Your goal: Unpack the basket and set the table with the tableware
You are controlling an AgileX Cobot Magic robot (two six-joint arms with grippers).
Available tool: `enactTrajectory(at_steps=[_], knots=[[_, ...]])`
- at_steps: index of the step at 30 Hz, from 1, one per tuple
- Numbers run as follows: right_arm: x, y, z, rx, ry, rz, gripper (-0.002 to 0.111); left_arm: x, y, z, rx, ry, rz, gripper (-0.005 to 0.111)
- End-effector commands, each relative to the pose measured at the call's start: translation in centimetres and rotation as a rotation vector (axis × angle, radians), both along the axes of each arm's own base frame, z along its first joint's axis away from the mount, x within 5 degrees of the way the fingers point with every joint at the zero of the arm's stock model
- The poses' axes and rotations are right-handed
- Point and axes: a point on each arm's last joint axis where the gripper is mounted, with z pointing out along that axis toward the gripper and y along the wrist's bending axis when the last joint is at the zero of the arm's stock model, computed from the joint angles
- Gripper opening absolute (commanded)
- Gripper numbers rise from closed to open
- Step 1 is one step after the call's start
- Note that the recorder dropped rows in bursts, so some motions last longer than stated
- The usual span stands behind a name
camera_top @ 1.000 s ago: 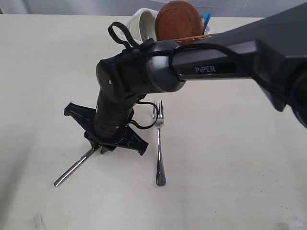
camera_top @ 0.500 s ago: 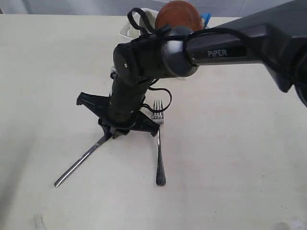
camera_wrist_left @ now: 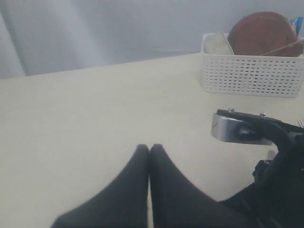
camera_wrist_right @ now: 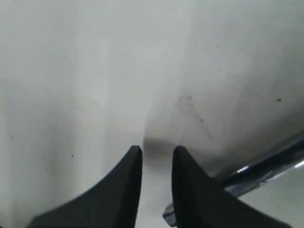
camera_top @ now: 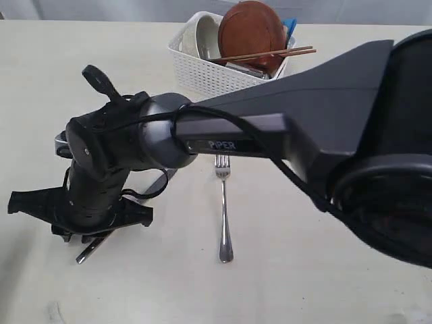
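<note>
Spreading wide and flat, the pale cream table (camera_top: pixel 74 67) has a faint grain and a matte face, a plain ground for laying a setting. Across it reaches the right arm (camera_top: pixel 283 128), smooth dark grey casing, bent low toward the near left side so that its pincer hangs just over the tabletop. At the far edge stands the white plastic basket (camera_top: pixel 196 75), rectangular with lattice sides, and it holds what is not yet unpacked: a round reddish-brown plate (camera_top: pixel 251 30) leaning on edge, a pale glazed bowl (camera_top: pixel 201 37) tipped beside it, a blue packet (camera_top: pixel 290 27) poking up behind. Brown wooden chopsticks (camera_top: pixel 270 54) lie across the rim, thin and straight. The right pincer (camera_wrist_right: pixel 156 154) shows its black tapered fingers a little apart with nothing between the tips; I judge it is about to grip the knife, not letting go of it. The left pincer (camera_wrist_left: pixel 149 149) hovers over bare table with its fingers pressed together, idle and empty. A steel fork (camera_top: pixel 224 216) lies flat, tines toward the basket, polished and slim. To its left the steel knife (camera_wrist_right: pixel 268 164) lies slanted, mostly hidden under the wrist in the exterior view, its bright rounded handle running beside one finger, so it probably wants straightening to match the fork.
</note>
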Motion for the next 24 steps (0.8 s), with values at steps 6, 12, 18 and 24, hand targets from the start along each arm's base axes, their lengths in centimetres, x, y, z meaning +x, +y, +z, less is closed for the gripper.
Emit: enactTrajectory(at_steps=[6,12,18,24], knots=[[0.9,-3.5,-0.4,-0.300,0.035,0.145,0.023,0.0,0.0,0.0,0.002,-0.002,-0.006,0.000],[1.5,-4.7,-0.4,-0.407,0.001,0.189,0.023,0.0,0.0,0.0,0.002,-0.002,-0.006,0.000],[2.4,-5.2,2.5,-0.355,-0.052,0.174,0.023,0.0,0.0,0.0,0.002,-0.002,-0.006,0.000],[1.8,-6.9,5.2,-0.403,-0.070,0.134,0.023,0.0,0.0,0.0,0.002,-0.002,-0.006,0.000]])
